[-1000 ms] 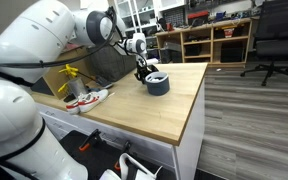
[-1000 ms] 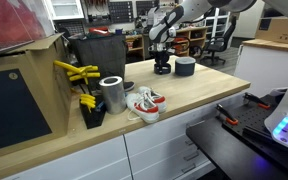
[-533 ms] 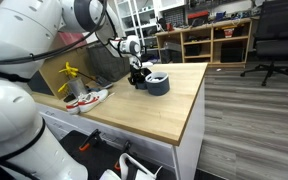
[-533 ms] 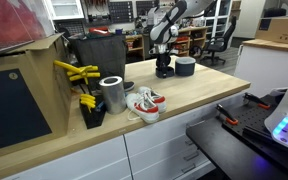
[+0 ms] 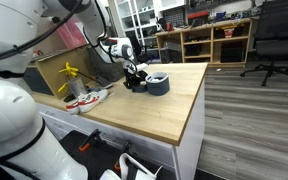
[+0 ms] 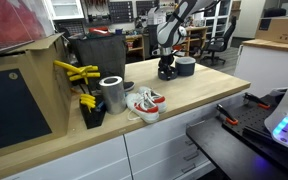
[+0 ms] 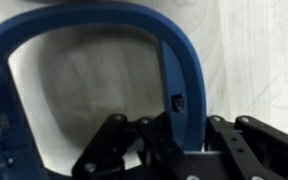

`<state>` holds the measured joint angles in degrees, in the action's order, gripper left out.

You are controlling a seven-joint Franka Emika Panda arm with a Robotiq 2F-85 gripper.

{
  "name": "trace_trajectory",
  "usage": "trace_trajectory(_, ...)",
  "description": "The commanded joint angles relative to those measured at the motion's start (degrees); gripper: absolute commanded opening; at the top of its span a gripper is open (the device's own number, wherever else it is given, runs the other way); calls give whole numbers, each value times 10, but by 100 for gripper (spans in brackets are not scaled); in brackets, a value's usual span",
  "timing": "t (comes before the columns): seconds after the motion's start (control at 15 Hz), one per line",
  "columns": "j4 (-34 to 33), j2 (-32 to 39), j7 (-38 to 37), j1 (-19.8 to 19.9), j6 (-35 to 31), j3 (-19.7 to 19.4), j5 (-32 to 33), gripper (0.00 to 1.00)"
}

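Observation:
My gripper (image 7: 179,150) is down at the wooden table top (image 5: 174,110). In the wrist view a blue ring-shaped band (image 7: 179,70) runs between my fingers (image 7: 229,150), which close on its right side. The ring arcs over pale wood and a whitish patch. In both exterior views the gripper (image 5: 134,78) (image 6: 167,70) sits right beside a dark grey-blue round container (image 5: 157,83) (image 6: 185,66) with a light inside. Whether the blue ring belongs to that container is not clear.
A pair of white and red shoes (image 5: 87,98) (image 6: 144,103), a metal can (image 6: 112,93), yellow-handled tools (image 6: 76,72) and a cardboard box (image 6: 24,90) stand along the table. An office chair (image 5: 274,40) and shelves (image 5: 219,35) are beyond.
The arm has swung over and the gripper has shifted sideways along the table, staying low beside the round container. The container, shoes and can have not moved.

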<state>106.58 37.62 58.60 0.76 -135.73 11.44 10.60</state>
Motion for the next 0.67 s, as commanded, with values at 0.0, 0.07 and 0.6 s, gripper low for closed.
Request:
trace_trajectory(0.0, 124, -80, 28, 1, -24, 2, 13, 2)
trace_trajectory(0.07, 141, -92, 36, 1, -19, 4, 11, 2)
trace_trajectory(0.6, 170, -138, 48, -3, -46, 6, -7, 64)
